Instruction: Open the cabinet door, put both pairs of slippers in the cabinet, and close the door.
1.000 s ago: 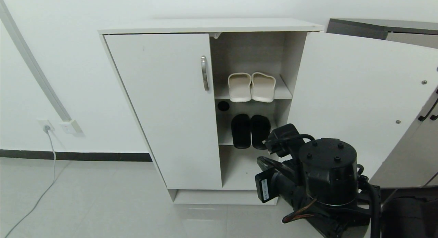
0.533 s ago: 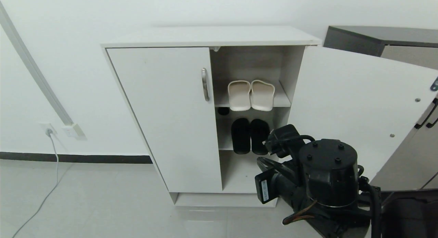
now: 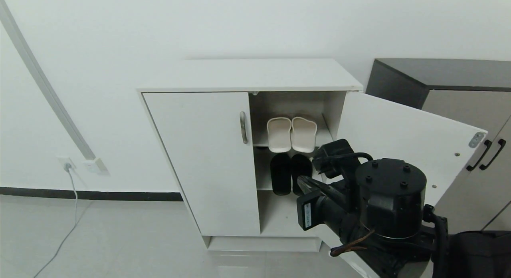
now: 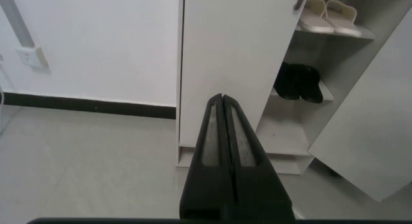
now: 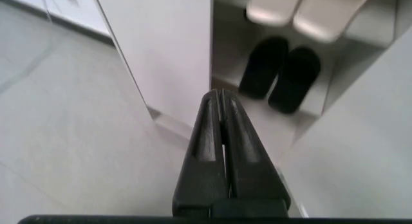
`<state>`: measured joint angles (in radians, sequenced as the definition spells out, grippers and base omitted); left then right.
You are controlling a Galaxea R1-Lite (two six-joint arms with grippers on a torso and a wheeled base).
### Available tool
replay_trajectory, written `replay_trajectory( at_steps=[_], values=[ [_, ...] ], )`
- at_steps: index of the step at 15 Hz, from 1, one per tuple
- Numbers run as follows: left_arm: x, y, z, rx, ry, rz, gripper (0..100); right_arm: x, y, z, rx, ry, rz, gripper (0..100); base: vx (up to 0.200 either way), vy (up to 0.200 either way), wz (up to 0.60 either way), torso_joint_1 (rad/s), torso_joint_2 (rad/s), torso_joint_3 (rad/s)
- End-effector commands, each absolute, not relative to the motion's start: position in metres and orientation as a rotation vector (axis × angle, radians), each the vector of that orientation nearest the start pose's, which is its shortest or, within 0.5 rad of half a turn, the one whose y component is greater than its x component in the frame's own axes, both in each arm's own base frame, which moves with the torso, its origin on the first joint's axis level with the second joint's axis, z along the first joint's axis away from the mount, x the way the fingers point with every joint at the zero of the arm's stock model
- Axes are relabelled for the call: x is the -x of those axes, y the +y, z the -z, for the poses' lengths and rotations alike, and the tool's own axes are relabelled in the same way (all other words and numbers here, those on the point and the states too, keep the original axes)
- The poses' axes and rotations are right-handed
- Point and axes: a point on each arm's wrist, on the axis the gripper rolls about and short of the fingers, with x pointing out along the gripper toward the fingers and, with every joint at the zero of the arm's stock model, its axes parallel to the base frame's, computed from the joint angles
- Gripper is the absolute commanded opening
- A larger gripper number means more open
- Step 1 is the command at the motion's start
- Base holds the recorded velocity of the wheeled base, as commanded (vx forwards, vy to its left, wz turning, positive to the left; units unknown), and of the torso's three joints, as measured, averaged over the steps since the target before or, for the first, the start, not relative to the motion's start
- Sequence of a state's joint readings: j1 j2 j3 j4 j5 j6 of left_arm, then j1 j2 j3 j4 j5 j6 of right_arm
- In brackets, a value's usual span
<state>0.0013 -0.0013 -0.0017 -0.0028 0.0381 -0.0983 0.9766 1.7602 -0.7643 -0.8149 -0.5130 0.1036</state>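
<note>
Nearest, the left gripper [image 4: 222, 98] hangs over the floor tiles [image 4: 84, 159], its two fingers pressed flat together with nothing between them. The right gripper [image 5: 221, 93] is closed just as tightly and holds nothing, aimed at the foot of the cabinet [image 3: 255, 75] by the inner edge of the left door [image 3: 199, 158]. In the head view the right arm [image 3: 389, 198] stands in front of the opening. It hides the lower right corner, the near side of the right-hand black slipper and the bottom of the right door [image 3: 403, 138], which is swung wide to the right. The left door is shut, its metal handle [image 3: 243, 127] upright. Since a second ago the whole head view has shifted: the cabinet sits smaller and lower, with more of its top showing, so the camera moved, not the furniture. Both pairs lie on the same shelves as before. The beige slippers [image 3: 291, 134] lie side by side on the upper shelf, and the black slippers [image 3: 285, 172] on the shelf below. Far right, a dark grey cabinet [image 3: 459, 94] is cut off by the frame edge. Far left, a cable hangs from a wall socket [image 3: 66, 165].
</note>
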Motion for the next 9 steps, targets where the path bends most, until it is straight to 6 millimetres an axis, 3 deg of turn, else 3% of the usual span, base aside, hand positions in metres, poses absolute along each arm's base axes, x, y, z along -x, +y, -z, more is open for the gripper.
replay_trajectory(
  at_steps=[1,9],
  values=[
    [0.0229,0.0008,-0.0762,0.100,-0.007,-0.040,0,-0.1849,0.2542,-0.1674,0.030,0.166,-0.455,0,0.000,0.000,0.00,0.163,-0.48,-0.315],
    [0.0229,0.0008,-0.0762,0.100,-0.007,-0.040,0,-0.1845,0.2537,-0.1662,0.034,0.169,-0.455,0,0.000,0.000,0.00,0.180,-0.49,-0.316]
  ],
)
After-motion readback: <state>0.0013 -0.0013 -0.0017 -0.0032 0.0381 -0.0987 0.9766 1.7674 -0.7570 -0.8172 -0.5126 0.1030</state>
